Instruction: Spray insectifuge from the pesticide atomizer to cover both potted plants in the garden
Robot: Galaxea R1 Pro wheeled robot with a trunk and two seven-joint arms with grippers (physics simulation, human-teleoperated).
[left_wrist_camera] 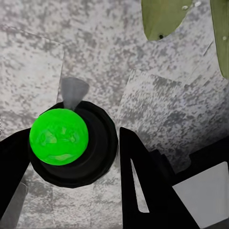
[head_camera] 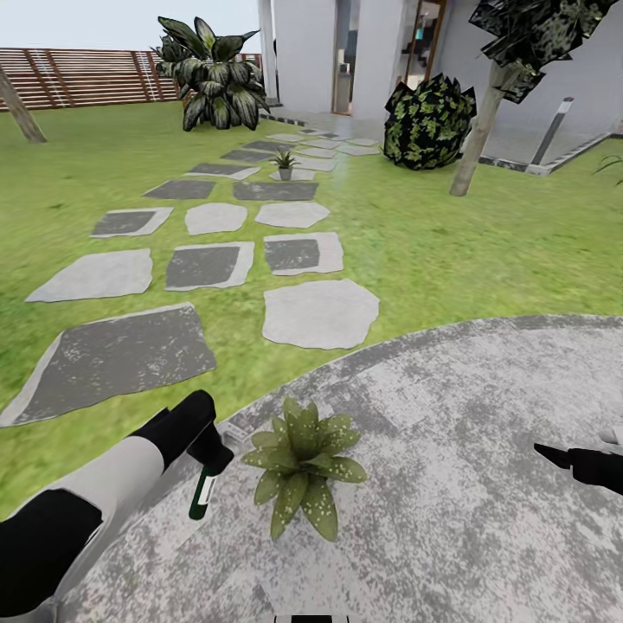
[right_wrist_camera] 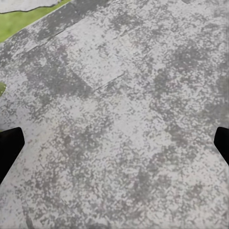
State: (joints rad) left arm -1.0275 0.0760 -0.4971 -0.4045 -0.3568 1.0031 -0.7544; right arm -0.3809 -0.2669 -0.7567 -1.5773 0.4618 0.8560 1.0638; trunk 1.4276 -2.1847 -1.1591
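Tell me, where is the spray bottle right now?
In the head view the pesticide atomizer hangs from the left gripper at lower left, over the paved patio, just beside the nearer potted plant.

home garden, lawn [head_camera: 484,251], stepping stones [head_camera: 320,313], slat fence [head_camera: 86,76]

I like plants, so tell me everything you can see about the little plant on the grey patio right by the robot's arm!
The little plant is a rosette of pointed green leaves, some dusted with pale specks, fanning outward and drooping at the tips. Its pot is hidden under the leaves. It sits near the edge of the round grey patio, close to the lawn. The spray bottle, held in the left tool, hangs just beside it without touching. Two leaf tips also show in the left wrist view.
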